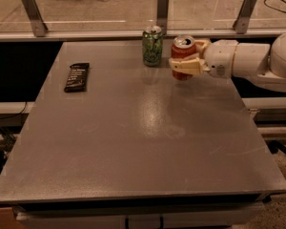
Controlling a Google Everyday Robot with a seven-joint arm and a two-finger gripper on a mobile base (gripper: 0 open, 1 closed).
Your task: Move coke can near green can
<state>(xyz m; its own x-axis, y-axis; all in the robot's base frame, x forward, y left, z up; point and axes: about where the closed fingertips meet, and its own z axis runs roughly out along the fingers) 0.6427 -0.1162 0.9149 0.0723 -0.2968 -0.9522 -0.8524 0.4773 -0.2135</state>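
The grey worktop (133, 142) runs from the near edge back to a rail. Part way up, on the left of the view, lies a flat dark thing (76, 77), maybe a remote. It is well apart from both cans.

Farther back, the gripper (190, 57) reaches in from the right. Its fingers (187, 66) are closed around the coke can (181, 47), one on the near side and one on the far side. The can is upright, top up. It is hard to tell if its bottom touches the worktop.

The green can (152, 46) stands upright just to the left of the coke can and a bit farther back, with a small gap between them. The coke can looks about where it should be. The next move is likely to set it straight down and let go, without bumping the green can.
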